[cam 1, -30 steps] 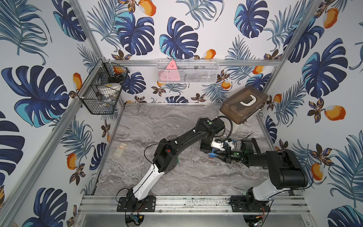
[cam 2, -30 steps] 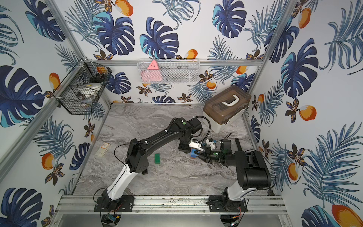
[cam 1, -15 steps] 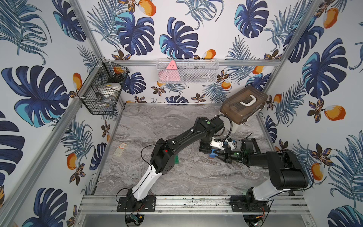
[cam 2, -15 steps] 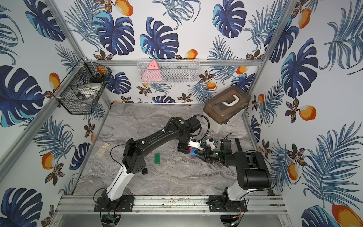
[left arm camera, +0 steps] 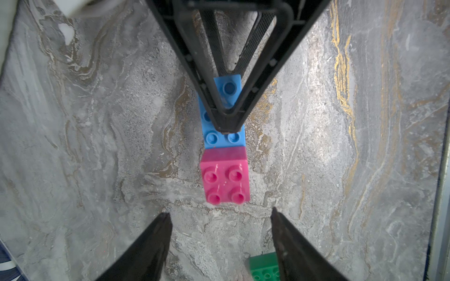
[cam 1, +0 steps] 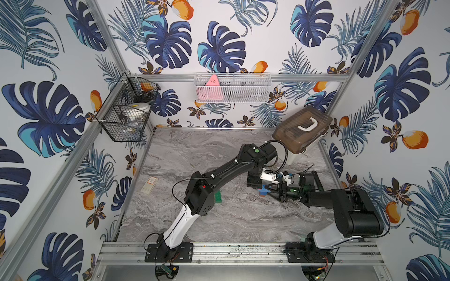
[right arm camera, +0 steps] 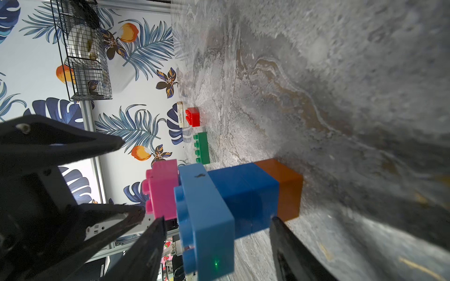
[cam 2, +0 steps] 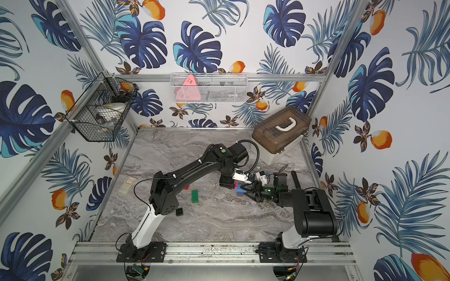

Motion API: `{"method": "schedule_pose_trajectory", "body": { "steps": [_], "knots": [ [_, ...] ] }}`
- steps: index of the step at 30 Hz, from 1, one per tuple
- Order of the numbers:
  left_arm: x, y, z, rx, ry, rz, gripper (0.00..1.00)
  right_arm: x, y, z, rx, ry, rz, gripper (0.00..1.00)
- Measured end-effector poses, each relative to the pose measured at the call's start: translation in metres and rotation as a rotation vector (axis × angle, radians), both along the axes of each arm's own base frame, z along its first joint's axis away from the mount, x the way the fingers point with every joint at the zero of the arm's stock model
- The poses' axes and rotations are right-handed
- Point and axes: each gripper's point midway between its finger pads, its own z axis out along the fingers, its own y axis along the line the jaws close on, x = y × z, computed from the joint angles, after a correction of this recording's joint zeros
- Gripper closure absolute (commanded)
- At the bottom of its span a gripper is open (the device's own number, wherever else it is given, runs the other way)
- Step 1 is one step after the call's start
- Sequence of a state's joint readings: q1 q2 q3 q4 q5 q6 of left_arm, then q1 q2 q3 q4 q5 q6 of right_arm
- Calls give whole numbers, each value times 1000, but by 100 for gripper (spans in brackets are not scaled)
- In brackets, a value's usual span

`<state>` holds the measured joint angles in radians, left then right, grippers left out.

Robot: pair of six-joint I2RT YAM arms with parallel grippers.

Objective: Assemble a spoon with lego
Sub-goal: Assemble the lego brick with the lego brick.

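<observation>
spoon (right arm camera: 229, 199): part-built, standing on the desk (cam 1: 194, 150) near the brown-lidded box (cam 1: 302, 131), on its arm-base side.
long axis: stem upright, orange brick (right arm camera: 289, 189) on the desk, blue above.
top: light-blue long brick (right arm camera: 204, 219) lies level, pink brick (left arm camera: 225, 181) on the end towards the left gripper, studs up.
left gripper (left arm camera: 219, 216): jaws spread, empty.
right gripper (right arm camera: 216, 218): jaws spread, stem between them.
</observation>
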<state>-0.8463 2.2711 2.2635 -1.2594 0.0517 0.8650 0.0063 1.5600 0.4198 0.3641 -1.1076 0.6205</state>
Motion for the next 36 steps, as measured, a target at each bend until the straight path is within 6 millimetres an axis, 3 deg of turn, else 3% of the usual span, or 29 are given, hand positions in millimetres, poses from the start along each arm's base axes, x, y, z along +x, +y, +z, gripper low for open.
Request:
{"method": "schedule_pose_trajectory", "body": {
  "steps": [8,26,36],
  "knots": [
    [14,-11,8,-63,-59,8,29,0,0,0,0,-2,0,29],
    [23,-21,-13,-65,-61,8,30,0,0,-2,-3,6,-2,29],
    [23,-22,-13,-65,-61,8,29,0,0,-3,-3,10,0,32]
  ]
}}
